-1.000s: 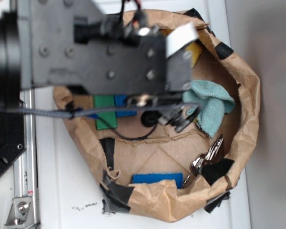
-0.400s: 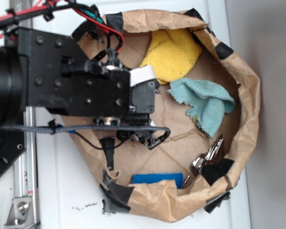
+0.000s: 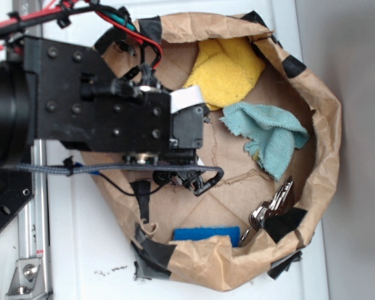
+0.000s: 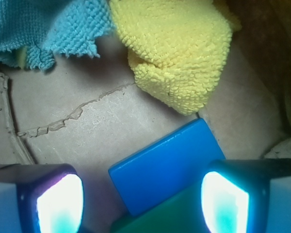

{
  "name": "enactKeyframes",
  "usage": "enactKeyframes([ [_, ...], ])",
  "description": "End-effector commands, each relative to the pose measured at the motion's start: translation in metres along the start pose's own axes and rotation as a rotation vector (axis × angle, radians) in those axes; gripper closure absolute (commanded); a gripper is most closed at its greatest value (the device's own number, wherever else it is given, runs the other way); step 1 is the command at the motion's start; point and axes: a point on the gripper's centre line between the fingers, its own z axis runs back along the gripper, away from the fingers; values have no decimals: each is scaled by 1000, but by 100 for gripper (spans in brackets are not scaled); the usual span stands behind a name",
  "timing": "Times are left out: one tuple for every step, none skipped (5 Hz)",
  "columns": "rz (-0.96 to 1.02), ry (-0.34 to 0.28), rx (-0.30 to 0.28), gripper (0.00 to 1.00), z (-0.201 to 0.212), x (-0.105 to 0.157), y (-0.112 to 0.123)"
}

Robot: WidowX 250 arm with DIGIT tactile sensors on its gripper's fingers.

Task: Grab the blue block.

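Observation:
In the wrist view the sky-blue block [image 4: 165,165] lies flat on the brown paper floor, tilted, right beside the green block [image 4: 177,218]. My gripper [image 4: 141,206] is open above them. The left fingertip [image 4: 58,204] stands off the block's left corner. The right fingertip [image 4: 225,204] sits over its right end. Nothing is held. In the exterior view the black arm [image 3: 112,106] covers both blocks and the fingers.
All lies inside a crumpled paper bag [image 3: 325,125] with taped rim. A yellow cloth [image 3: 228,69] [image 4: 174,53] and a teal cloth [image 3: 269,134] [image 4: 43,24] lie close by. A royal-blue slab [image 3: 205,234] and metal pieces [image 3: 272,209] sit at the bag's front.
Since a second ago the arm has moved left and down into the bag, now covering the green and blue blocks. It has held still over the last half second.

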Motion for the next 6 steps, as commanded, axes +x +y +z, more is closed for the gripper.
enactKeyframes([
  [356, -3, -55, 0, -5, 4, 55],
  [422, 1, -44, 0, -8, 5, 59],
  [404, 41, -61, 0, -20, 10, 47],
  [392, 52, -14, 0, -25, 5, 41],
  [371, 60, -21, 0, -32, 4, 33],
  [320, 61, -25, 0, -45, 2, 14],
])
